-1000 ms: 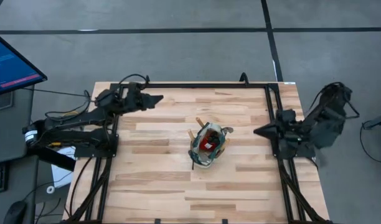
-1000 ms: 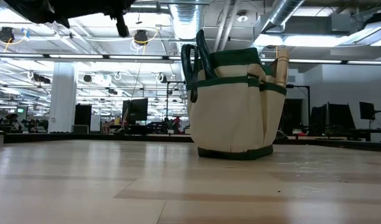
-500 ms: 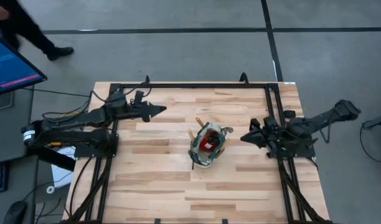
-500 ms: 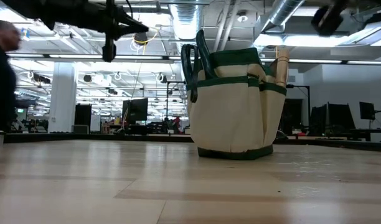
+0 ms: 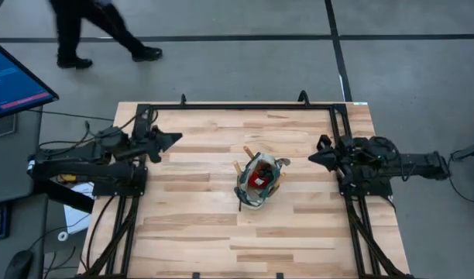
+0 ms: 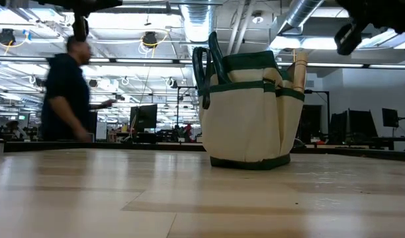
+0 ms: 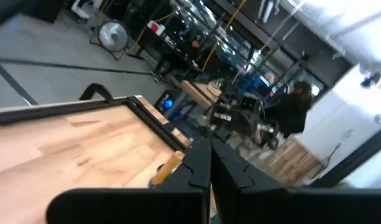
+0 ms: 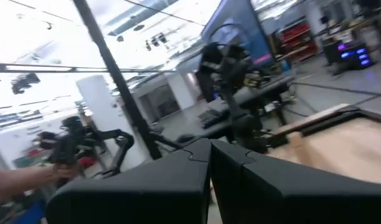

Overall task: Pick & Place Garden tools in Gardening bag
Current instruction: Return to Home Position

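Between the two tools, nearer the right one, the cream and dark green oval fabric gardening bag [image 6: 242,125] stands upright on the pale wooden-plank desk [image 5: 206,232]. Its long axis runs roughly crosswise to the line from one tool to the other. Inside it shows a small red object [image 5: 258,177], and a pale wooden tool handle [image 6: 300,69] pokes up from a side pocket. Dark looped grips rise above the rim; whether they belong to the bag or to shears I cannot tell. The right tool [image 5: 312,159] points at the bag from just inside its own arm's edge of the desk, fingers pressed together on nothing. The left tool [image 5: 176,138], farther off and aimed past the bag's far side, is likewise clenched and empty. Neither touches the bag. By my reading the packing is done and only parking the arms is left, each drawing away from the bag without snagging it. Beyond the left tool, a person in dark clothing [image 6: 67,99] crosses the grey floor.
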